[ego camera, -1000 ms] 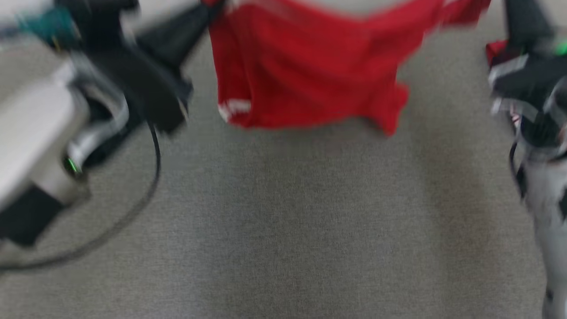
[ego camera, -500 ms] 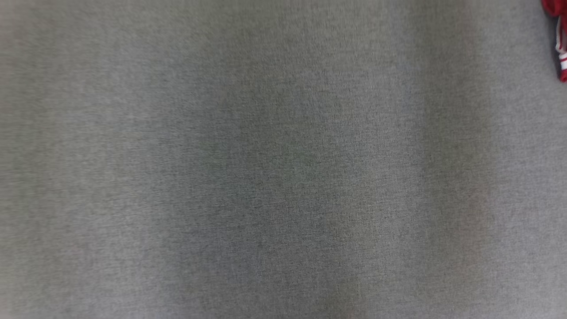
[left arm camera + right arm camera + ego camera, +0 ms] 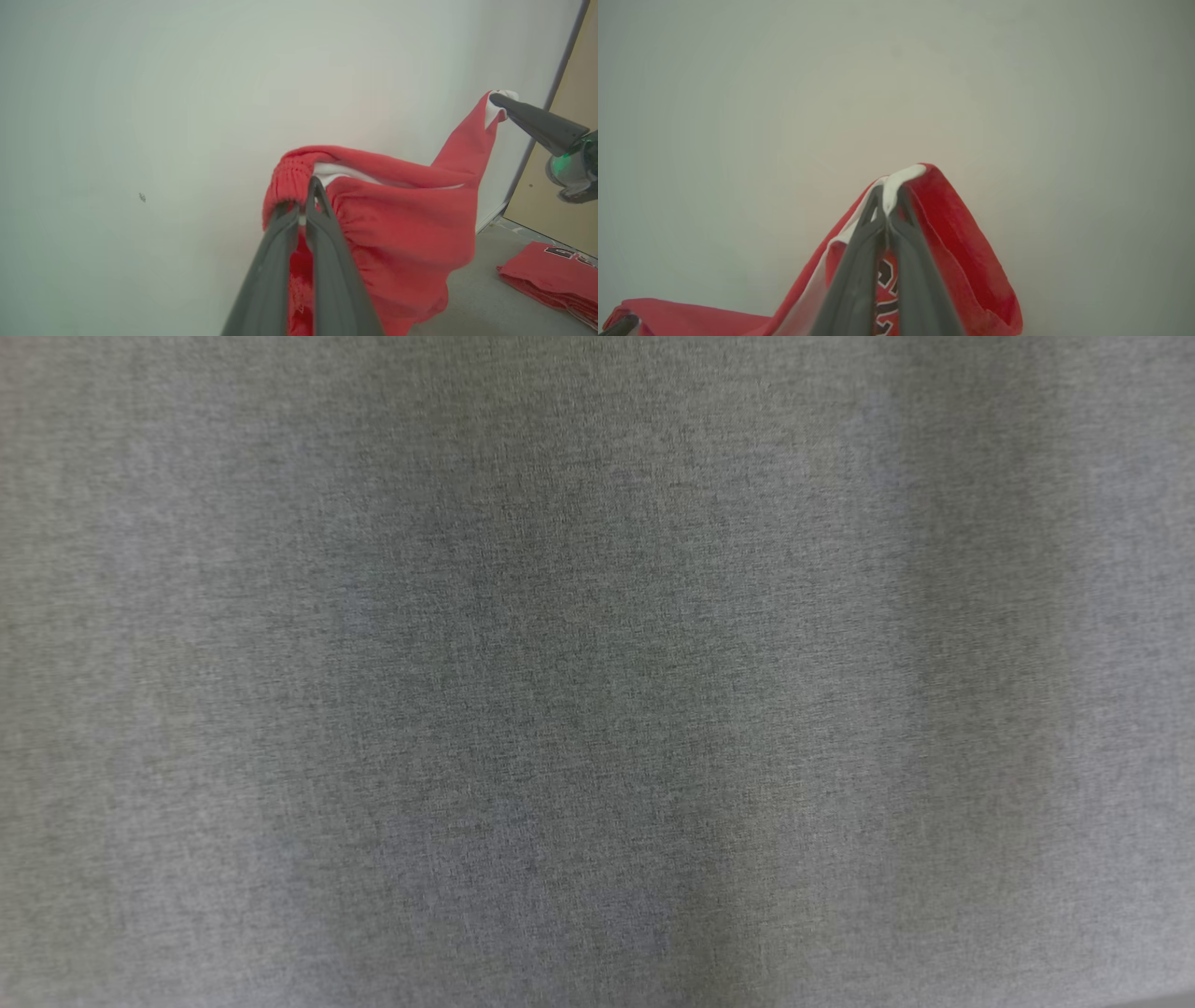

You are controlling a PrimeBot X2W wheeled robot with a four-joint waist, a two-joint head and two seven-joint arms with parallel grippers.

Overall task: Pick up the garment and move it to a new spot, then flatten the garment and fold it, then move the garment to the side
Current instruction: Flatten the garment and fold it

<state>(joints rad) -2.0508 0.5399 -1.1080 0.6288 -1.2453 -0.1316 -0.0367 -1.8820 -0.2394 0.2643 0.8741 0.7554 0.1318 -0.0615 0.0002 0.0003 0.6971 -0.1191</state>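
Red knit garment with a gathered waistband and white trim [image 3: 402, 224] is hanging in the air between my two tools, before a pale wall [image 3: 140, 93], so I judge I am carrying it to its new spot. My left gripper [image 3: 306, 200] is pinching the gathered waistband, fingers pressed together on the cloth; my right gripper [image 3: 888, 198] is clamping a white-edged corner likewise. Next I am needing to lower it onto the grey carpet [image 3: 597, 672] (clear of the stack of folded red clothes [image 3: 551, 275], I think), holding both pinches tight and the cloth stretched so it lands flat.
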